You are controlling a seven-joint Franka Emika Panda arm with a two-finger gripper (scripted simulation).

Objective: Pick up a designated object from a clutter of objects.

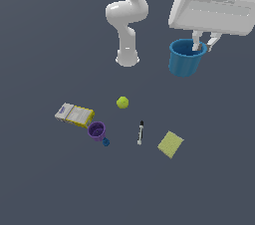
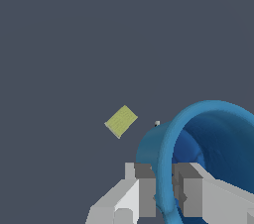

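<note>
Gripper (image 2: 166, 193) clamped on blue cup (image 1: 185, 59) rim, held above far right of clutter; lift slow and level so the wall stays pinched.

Floor (image 1: 45, 184): a flat surface of one plain dark grey-blue colour. It fills the whole background of the exterior view and of the wrist view (image 2: 59, 29), evenly lit.

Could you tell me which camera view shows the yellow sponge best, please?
The exterior view: there the yellow sponge lies flat on the ground, near the marker, so its place among the other items is clear. The wrist view shows the sponge only as a small square beyond the blue cup.
</note>
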